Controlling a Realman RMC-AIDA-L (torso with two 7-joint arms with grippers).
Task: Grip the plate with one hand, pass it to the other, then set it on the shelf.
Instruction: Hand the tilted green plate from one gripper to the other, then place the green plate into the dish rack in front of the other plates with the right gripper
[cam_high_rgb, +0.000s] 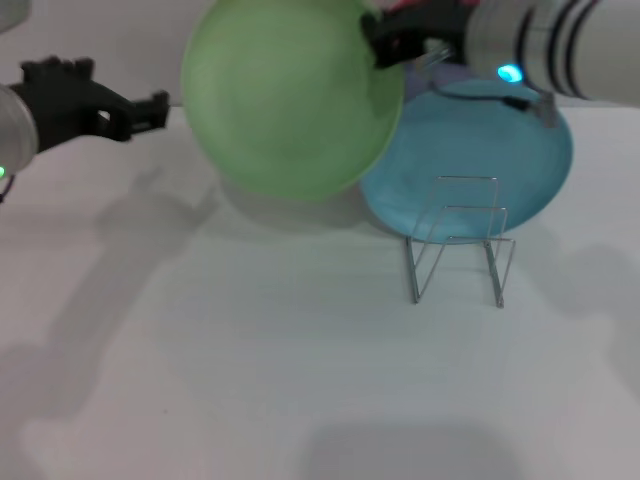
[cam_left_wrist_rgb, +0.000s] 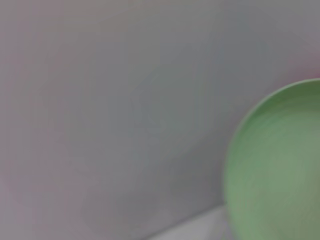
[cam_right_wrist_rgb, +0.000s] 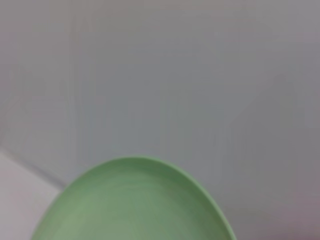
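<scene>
The light green plate (cam_high_rgb: 285, 95) hangs in the air at the top middle of the head view, held by its right rim. My right gripper (cam_high_rgb: 378, 45) is shut on that rim, its arm coming in from the upper right. My left gripper (cam_high_rgb: 160, 108) is to the left of the plate, a short gap away from its rim, and looks open and empty. The plate also shows in the left wrist view (cam_left_wrist_rgb: 280, 170) and in the right wrist view (cam_right_wrist_rgb: 135, 205). The silver wire shelf (cam_high_rgb: 460, 240) stands on the table right of centre, below and right of the plate.
A turquoise-blue plate (cam_high_rgb: 470, 160) stands tilted on the white table (cam_high_rgb: 250, 360) behind the wire shelf, under my right arm. A bit of a purple plate (cam_high_rgb: 450, 72) shows at its far edge.
</scene>
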